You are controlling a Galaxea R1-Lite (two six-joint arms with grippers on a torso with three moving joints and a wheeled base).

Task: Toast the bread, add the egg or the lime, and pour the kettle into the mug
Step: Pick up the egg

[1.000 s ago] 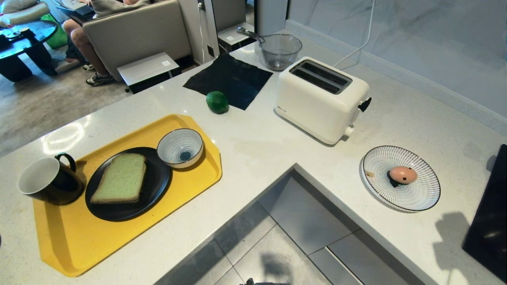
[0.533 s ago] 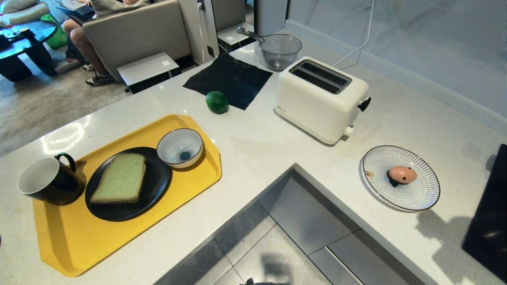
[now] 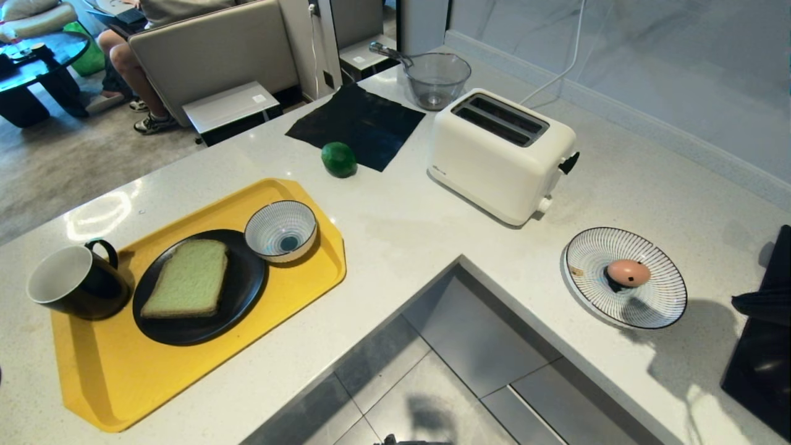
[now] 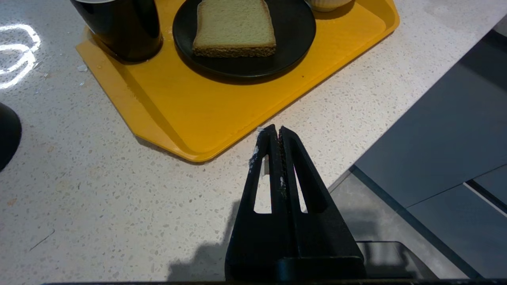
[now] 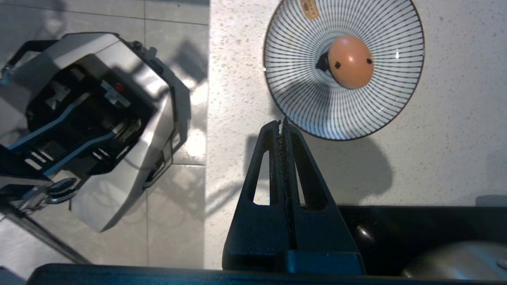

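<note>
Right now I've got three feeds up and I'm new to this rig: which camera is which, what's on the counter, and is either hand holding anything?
The wide picture is from the robot's head, looking down at an L-shaped counter. On it: a yellow tray carrying the mug, the bread on a black plate and a striped bowl; the lime; a white toaster; the egg on a striped plate. The other two pictures come from wrist cameras. The left hand is shut and empty near the tray; the right hand is shut and empty beside the egg's plate.
</note>
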